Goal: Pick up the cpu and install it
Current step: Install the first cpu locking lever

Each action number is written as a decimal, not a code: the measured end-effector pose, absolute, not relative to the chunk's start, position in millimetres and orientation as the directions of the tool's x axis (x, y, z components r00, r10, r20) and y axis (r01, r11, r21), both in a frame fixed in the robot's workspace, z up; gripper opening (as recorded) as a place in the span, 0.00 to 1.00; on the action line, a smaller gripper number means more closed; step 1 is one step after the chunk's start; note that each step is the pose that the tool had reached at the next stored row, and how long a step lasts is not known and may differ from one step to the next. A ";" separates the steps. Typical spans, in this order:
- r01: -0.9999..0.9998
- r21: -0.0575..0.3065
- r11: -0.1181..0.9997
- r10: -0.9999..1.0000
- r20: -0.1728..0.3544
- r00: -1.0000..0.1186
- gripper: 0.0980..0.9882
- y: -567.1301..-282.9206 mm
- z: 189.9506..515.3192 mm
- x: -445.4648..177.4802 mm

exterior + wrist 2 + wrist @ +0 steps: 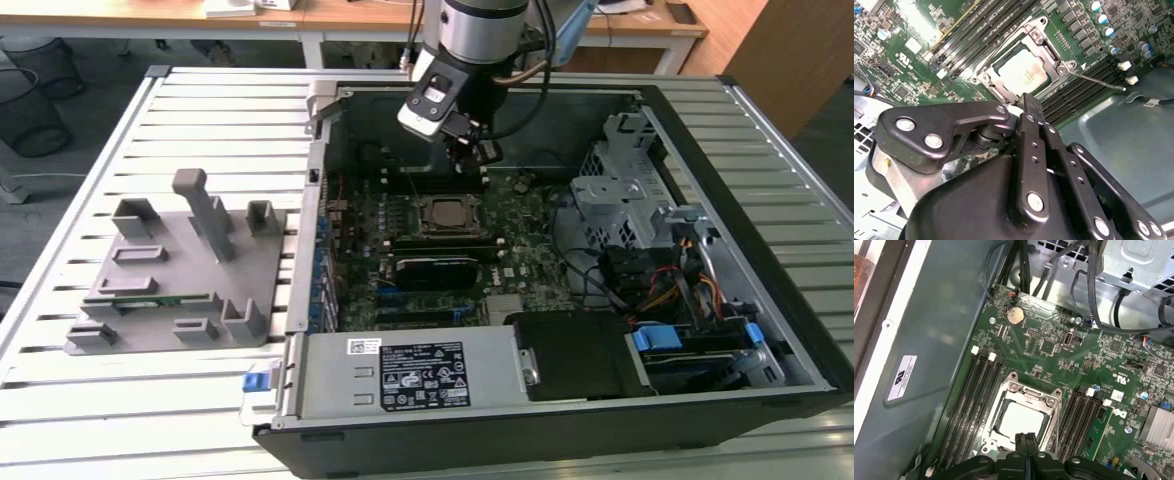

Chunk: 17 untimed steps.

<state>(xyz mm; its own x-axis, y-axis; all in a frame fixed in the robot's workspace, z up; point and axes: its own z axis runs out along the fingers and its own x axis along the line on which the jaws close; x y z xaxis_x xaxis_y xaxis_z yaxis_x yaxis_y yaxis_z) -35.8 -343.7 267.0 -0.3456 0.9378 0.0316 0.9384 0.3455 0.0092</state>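
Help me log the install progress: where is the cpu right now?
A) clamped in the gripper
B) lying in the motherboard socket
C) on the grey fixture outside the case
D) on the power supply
B: in the first wrist view the silvery cpu lies inside the socket frame on the motherboard, while the gripper hangs above the board near it, shut and empty.
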 end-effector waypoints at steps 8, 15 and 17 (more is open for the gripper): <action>0.922 0.009 0.388 0.921 0.032 -0.388 0.01 -343.7 267.0 -35.8; 0.908 0.009 0.419 0.907 0.032 -0.419 0.01 -343.7 267.0 -35.8; 0.904 0.009 0.428 0.903 0.032 -0.428 0.01 -343.7 267.0 -35.8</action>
